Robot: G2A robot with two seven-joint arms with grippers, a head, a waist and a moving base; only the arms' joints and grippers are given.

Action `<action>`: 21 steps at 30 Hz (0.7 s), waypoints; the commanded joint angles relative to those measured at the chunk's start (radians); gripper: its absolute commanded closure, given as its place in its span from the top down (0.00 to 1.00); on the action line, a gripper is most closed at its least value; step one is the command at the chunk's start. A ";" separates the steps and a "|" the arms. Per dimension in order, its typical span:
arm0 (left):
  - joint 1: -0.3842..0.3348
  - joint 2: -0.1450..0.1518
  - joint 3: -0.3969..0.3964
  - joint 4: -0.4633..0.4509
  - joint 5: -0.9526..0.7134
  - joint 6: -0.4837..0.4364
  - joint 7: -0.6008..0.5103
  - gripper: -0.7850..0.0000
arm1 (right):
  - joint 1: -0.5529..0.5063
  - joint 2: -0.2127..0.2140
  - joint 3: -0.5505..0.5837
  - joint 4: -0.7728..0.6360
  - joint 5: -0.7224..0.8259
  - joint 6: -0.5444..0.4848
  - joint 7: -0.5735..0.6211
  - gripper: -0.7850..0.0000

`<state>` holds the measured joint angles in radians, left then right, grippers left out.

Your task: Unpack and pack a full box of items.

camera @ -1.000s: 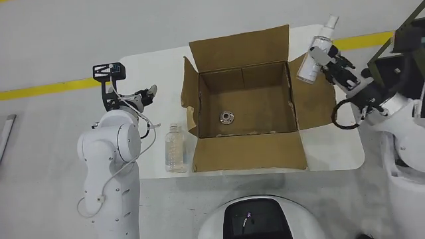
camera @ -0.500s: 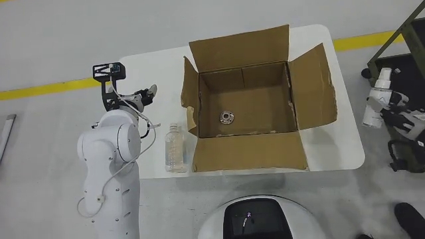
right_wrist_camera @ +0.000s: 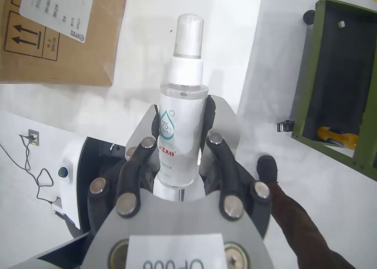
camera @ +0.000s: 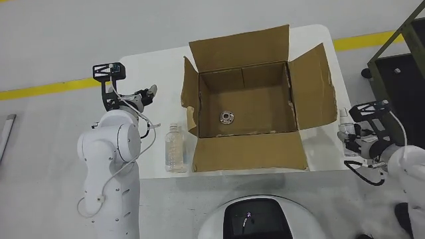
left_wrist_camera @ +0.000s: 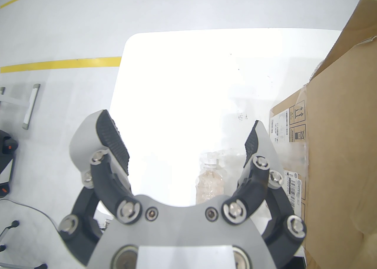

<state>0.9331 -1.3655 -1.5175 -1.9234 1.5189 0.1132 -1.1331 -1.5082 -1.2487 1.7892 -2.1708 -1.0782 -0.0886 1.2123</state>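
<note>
An open cardboard box [camera: 246, 109] stands mid-table with a small round metal part [camera: 227, 116] on its floor. A clear plastic bottle [camera: 174, 147] lies on the table just left of the box, and it also appears below my left gripper as the bottle [left_wrist_camera: 210, 176]. My left gripper [left_wrist_camera: 180, 123] hangs open and empty over the table's left part, beside the box [left_wrist_camera: 338, 134]. My right gripper [right_wrist_camera: 182, 114] is shut on a white spray bottle [right_wrist_camera: 182, 123] with a clear cap. That right gripper [camera: 350, 138] sits at the table's right front edge, past the box's right flap.
A green metal rack [right_wrist_camera: 335, 81] stands on the floor to the right of the table, with a yellow object [right_wrist_camera: 335, 137] inside. A person's shoe [right_wrist_camera: 266, 168] rests on the floor near the rack. Bare white tabletop [camera: 153, 73] lies left of the box.
The right arm carried the spray bottle from above the box's right flap, out past the table's right side, then down to the right front edge. The left arm has not moved.
</note>
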 commanded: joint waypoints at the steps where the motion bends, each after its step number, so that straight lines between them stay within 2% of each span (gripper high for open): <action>1: 0.000 0.000 0.000 0.000 0.000 0.000 0.000 1.00 | 0.004 0.001 -0.027 0.021 -0.025 0.006 -0.007 0.00; 14: 0.000 0.000 0.000 0.000 0.000 0.000 0.000 1.00 | 0.038 0.008 -0.097 0.134 -0.056 0.047 -0.037 0.00; 17: 0.000 0.000 0.000 0.000 0.000 0.000 0.000 1.00 | 0.053 0.009 -0.109 0.159 -0.065 0.051 -0.042 0.04; 18: 0.000 0.000 0.000 0.000 0.000 0.000 0.000 1.00 | 0.058 0.010 -0.115 0.171 -0.066 0.053 -0.046 0.10; 21: 0.000 0.000 0.000 0.000 0.000 0.000 0.000 1.00 | 0.076 0.011 -0.134 0.198 -0.069 0.058 -0.059 0.09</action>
<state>0.9331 -1.3655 -1.5175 -1.9234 1.5189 0.1132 -1.1331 -1.4378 -1.2383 1.6604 -1.9786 -1.1465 -0.0324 1.1561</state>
